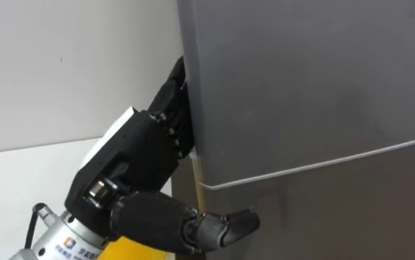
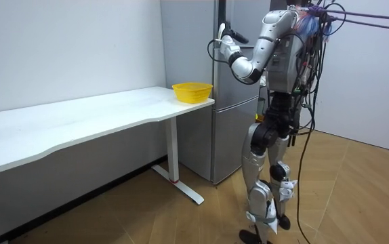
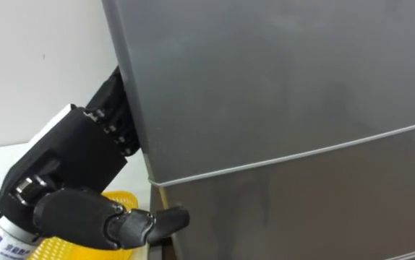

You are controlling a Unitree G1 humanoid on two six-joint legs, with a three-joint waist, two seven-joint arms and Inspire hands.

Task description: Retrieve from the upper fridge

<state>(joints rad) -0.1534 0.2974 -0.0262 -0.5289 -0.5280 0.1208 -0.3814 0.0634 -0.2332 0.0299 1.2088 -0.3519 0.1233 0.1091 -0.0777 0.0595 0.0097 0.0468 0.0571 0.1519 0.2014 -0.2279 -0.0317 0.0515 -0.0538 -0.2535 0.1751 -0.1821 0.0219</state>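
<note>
Progress is slight: the upper door [image 1: 309,79] of the fridge [image 2: 228,135] looks shut, so whatever is to be fetched lies unseen behind it. The eye views show the left hand [image 1: 139,148] at the door's left edge, its fingers tucked behind it, so I cannot tell its grip. The room view shows the robot standing before the fridge, with a yellow bowl [image 2: 192,91] on the desk [image 2: 79,118] beside it.

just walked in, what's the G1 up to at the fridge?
The robot stands facing the tall grey two-door fridge, next to a long white table. Its left hand is against the left edge of the fridge's upper door, just above the seam with the lower door. The upper door looks shut, so nothing is out yet. A yellow plastic bowl sits on the table end nearest the fridge.
</note>
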